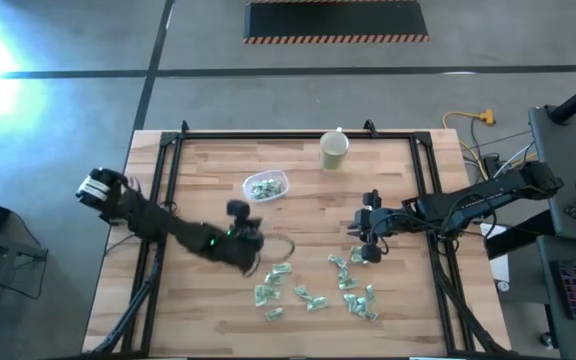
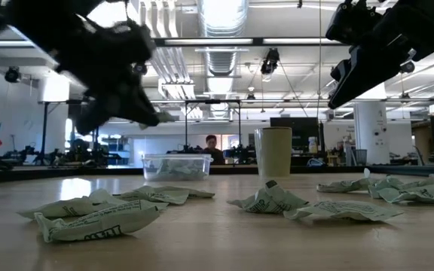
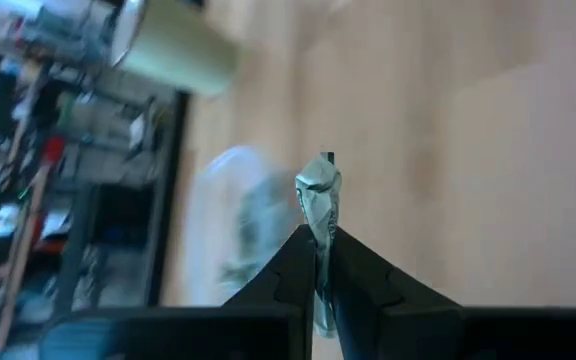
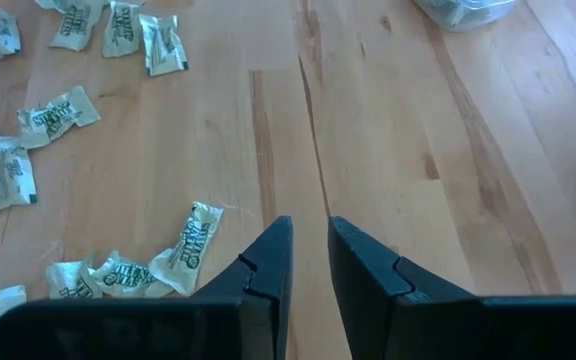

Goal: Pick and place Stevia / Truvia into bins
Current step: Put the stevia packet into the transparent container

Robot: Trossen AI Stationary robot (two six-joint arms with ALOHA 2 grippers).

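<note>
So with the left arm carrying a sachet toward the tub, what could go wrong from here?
1. The left end effector pinches its sachet near the middle, but it may still slip out before reaching the clear tub.
2. The tub is small and light-looking, so a low release could nudge it or miss its rim.
3. The right end effector, empty, hangs over the loose sachets, so the two arms may crowd each other.

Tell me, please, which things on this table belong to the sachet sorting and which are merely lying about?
Job:
- loose sachets on the wood
- one sachet pinched in the left gripper
- clear tub, already holding some
- right gripper, empty, above the table

Bystanders:
- beige cup
- cables off the table
</note>
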